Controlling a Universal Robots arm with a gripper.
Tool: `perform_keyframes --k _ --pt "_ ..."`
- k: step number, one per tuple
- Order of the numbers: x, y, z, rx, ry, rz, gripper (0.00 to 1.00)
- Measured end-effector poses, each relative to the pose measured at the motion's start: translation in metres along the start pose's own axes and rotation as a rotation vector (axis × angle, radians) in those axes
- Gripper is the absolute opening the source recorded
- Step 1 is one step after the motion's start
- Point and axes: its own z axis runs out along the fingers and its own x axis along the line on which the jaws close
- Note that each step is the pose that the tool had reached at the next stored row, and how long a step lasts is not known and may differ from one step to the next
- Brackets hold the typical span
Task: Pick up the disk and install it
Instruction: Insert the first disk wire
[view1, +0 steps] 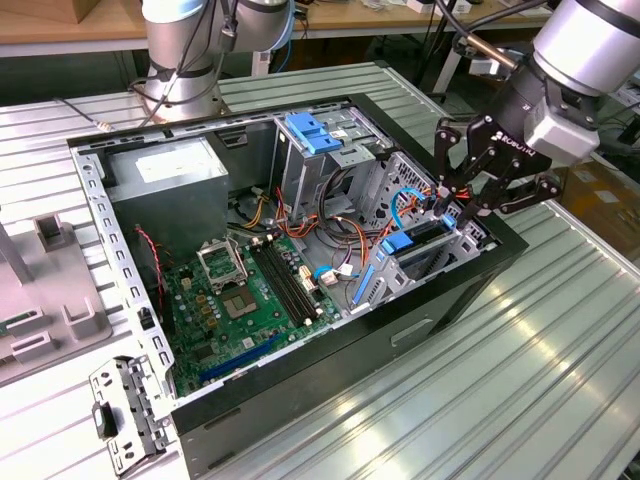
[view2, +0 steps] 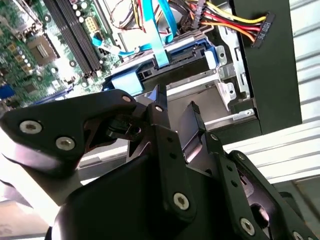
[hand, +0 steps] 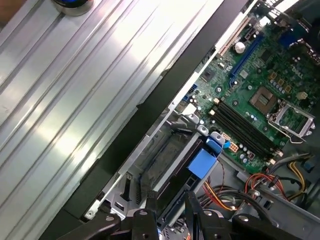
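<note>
1. Nearest the lens in the second wrist view is the black gripper (view2: 175, 112). Its two fingers stand a little apart, their tips down at the drive bay, and whether they pinch the disk cannot be told.
2. In the exterior view the gripper (view1: 455, 205) hangs over the corner of the open computer case (view1: 330, 350) at the exterior view's right, directly above the disk (view1: 420, 240).
3. The disk sits in the metal drive bay (view2: 220, 95) at the case wall. In the first wrist view the disk (hand: 172, 160) shows as a flat dark slab with blue plastic rails and a blue tab at the end toward the motherboard (hand: 260, 110).
4. Whether the disk is fully seated cannot be judged; it lies roughly level with the bay's rails.
5. Risk: a light-blue flat cable (view2: 160, 35) runs down onto the bay, and a bundle of red, yellow and orange power wires (view2: 225, 17) hangs close by. A finger could snag either one if the arm shifts sideways.
6. Risk: pressing down while the rails are off their guides could jam the disk or bend the bay's thin sheet metal.
</note>
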Motion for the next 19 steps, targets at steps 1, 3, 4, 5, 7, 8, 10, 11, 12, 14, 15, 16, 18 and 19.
perform_keyframes --k 1,3,4,5,7,8,10,11,12,14,15,16,18,19 --pt "0.0 0.0 0.0 -0.0012 0.0002 -0.011 0.36" --pt "0.0 0.0 0.0 -0.0039 0.0004 -0.04 0.36" --pt "0.0 0.0 0.0001 -0.0053 0.0006 -0.054 0.36" --pt "0.0 0.0 0.0001 -0.0071 0.0007 -0.073 0.36" --pt "0.0 0.0 0.0002 -0.0104 0.0011 -0.106 0.36" --pt "0.0 0.0 0.0002 -0.012 0.0013 -0.123 0.36" --pt "0.0 0.0 0.0003 -0.0198 0.0021 -0.202 0.36" --pt "0.0 0.0 0.0002 -0.0215 0.0024 -0.219 0.36" --pt "0.0001 0.0 0.0002 -0.0215 0.0023 -0.22 0.36" --pt "0.0 0.0 0.0003 -0.0215 0.0022 -0.22 0.36" --pt "0.0 0.0 0.0003 -0.0215 0.0023 -0.22 0.36" --pt "0.0 0.0 0.0003 -0.0215 0.0023 -0.22 0.36" --pt "0.0003 -0.0005 0.0002 -0.0216 0.0023 -0.22 0.36" --pt "0.0009 -0.0012 0.0001 -0.0217 0.0023 -0.22 0.36"
